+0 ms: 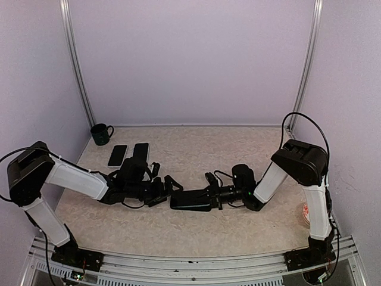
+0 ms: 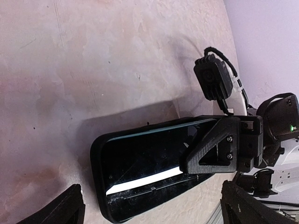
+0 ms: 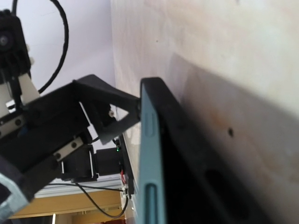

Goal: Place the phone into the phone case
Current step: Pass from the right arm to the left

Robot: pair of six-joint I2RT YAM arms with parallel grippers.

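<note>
A phone with a dark screen and teal edge (image 2: 145,158) lies inside a black phone case (image 2: 96,163) on the table; its teal far edge stands slightly proud of the case rim. In the top view the pair (image 1: 190,199) lies between both grippers. My right gripper (image 1: 211,193) is shut on the phone's right end, with one finger (image 2: 210,147) flat on the screen. My left gripper (image 1: 168,192) is open at the case's left end, its fingertips (image 2: 65,210) straddling it. The right wrist view shows the teal phone edge (image 3: 152,163) and case (image 3: 201,177) up close.
Two more dark phones (image 1: 117,155) (image 1: 141,150) lie at the back left beside a dark green mug (image 1: 101,134). A small red and white object (image 1: 305,213) sits near the right arm's base. Walls close in the table on three sides.
</note>
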